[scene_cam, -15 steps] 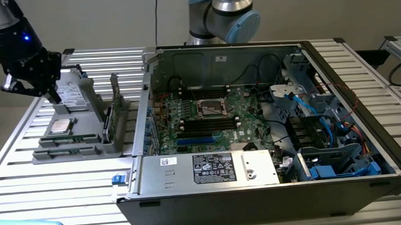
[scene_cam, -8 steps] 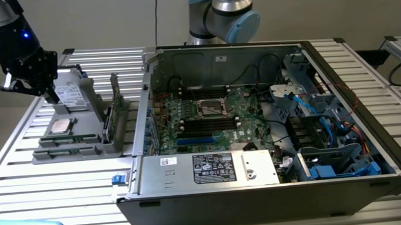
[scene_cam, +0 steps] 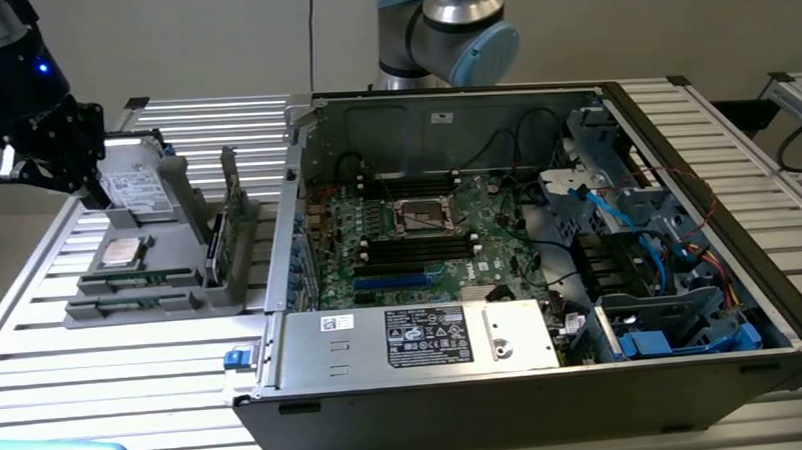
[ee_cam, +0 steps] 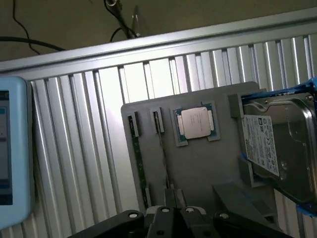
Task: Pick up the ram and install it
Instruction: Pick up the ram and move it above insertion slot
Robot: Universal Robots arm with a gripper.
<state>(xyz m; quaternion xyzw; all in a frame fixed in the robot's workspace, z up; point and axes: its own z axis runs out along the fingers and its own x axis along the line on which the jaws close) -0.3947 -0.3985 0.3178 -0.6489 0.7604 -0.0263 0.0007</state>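
Pincer (ee_cam: 174,199), jaws together, over grey tray (ee_cam: 198,168), close to slotted ram (ee_cam: 164,156).

Bright, even light from above filled the exterior view. The table (scene_cam: 113,375) glared almost white near its front edge, while the inside of the case (scene_cam: 438,124) lay in shadow. The wrist view was dimmer: the slats carried streaks of glare, the processor (ee_cam: 196,123) shone pale, and the gripper (ee_cam: 171,198) was dark.
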